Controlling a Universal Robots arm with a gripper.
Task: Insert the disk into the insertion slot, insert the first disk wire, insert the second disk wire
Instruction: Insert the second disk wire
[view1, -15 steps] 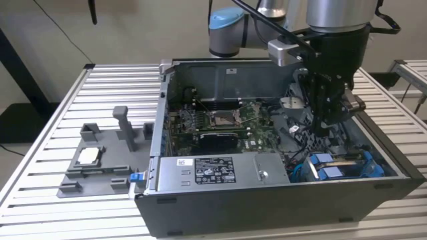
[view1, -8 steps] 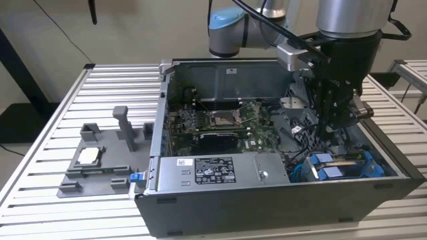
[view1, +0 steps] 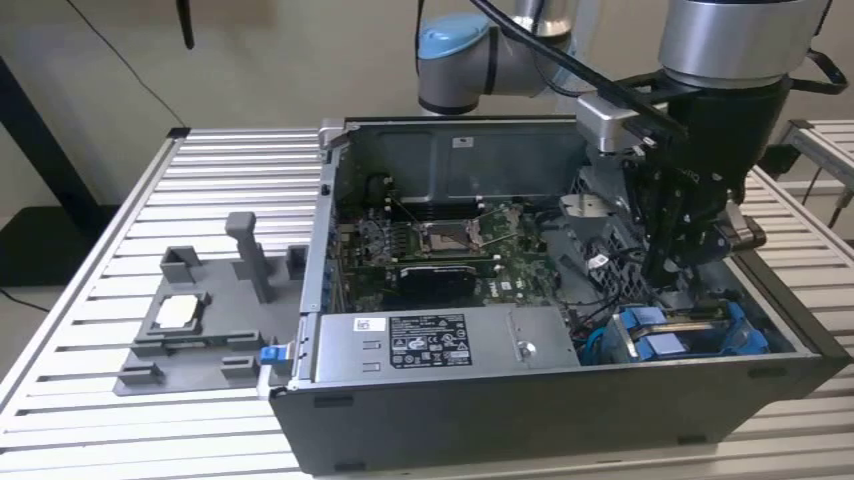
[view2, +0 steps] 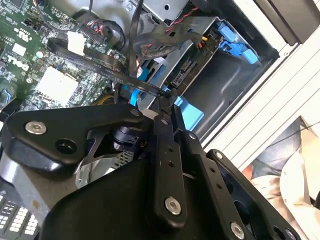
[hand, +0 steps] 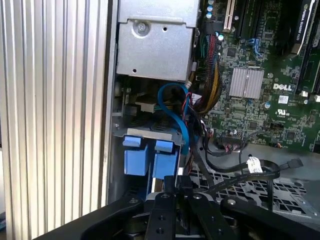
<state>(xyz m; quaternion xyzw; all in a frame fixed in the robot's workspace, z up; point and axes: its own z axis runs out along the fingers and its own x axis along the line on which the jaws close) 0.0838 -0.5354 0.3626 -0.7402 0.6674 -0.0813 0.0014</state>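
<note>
My gripper (view1: 671, 268) hangs inside the open computer case, just above the insertion slot (view1: 687, 330), a grey bay with blue clips (view1: 643, 345). In the second wrist view the fingertips (view2: 164, 96) are pressed together on the end of a flat black disk wire (view2: 100, 62) that loops back over the motherboard. The disk (view2: 192, 67) lies in the slot with its connector end facing the gripper, a short gap away. The first wrist view has the gripper (hand: 182, 184) right beside the blue clips (hand: 150, 161), and the black wire (hand: 260, 172) trails off across the perforated metal floor.
The labelled grey power-supply box (view1: 427, 342) lies along the case's front wall, beside the slot. The green motherboard (view1: 447, 245) fills the case middle. A blue cable (hand: 176, 112) and coloured wire bundles crowd the slot. A grey fixture (view1: 200, 320) stands on the slatted table. A person's sleeve (view2: 295, 175) is outside the case.
</note>
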